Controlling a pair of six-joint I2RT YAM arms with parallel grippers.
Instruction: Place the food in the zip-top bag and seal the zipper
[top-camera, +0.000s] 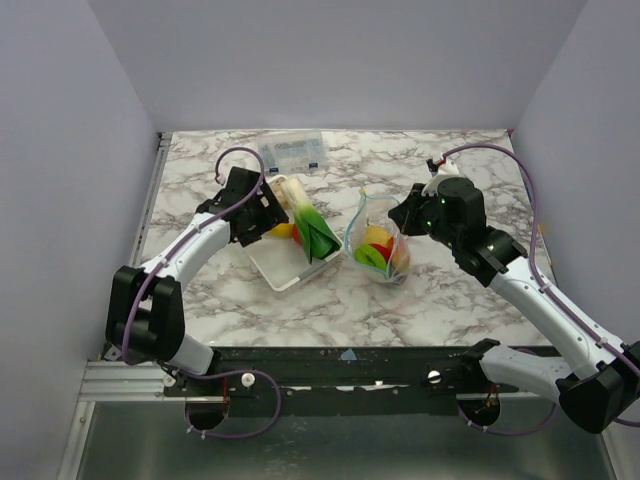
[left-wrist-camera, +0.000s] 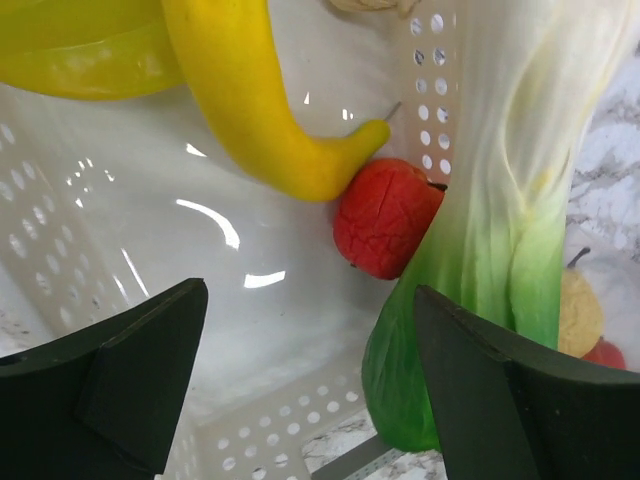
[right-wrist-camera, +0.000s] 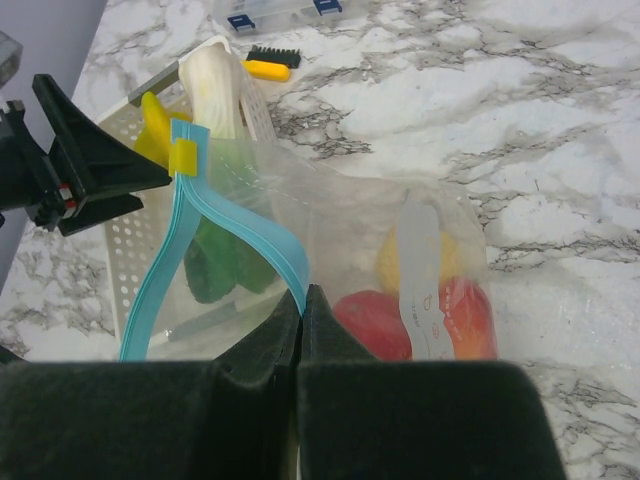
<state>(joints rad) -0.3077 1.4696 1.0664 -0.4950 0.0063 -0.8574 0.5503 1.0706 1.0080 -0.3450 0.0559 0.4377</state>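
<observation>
Well, from above, the zip-top bag stands on the marble table just right of the white tray, bulging with yellow, red and green food. The right gripper is at the bag's upper right edge, and the left gripper hangs over the tray's far-left part. A long white-and-green vegetable lies slanted in the tray, its green end toward the bag. A clear box sits at the table's far side.

From the left wrist, the jaws are spread wide with nothing between them, hovering above the perforated tray floor. Beyond them a yellow banana curves down. Its tip is right against a red piece, which rests beside the vegetable.

From the right wrist, the jaws are pinched tight on the bag's mouth edge, just where the blue zipper comes down to them. The zipper gapes in a loop, with a yellow tab at its far end. Red and yellow pieces show through the plastic.
</observation>
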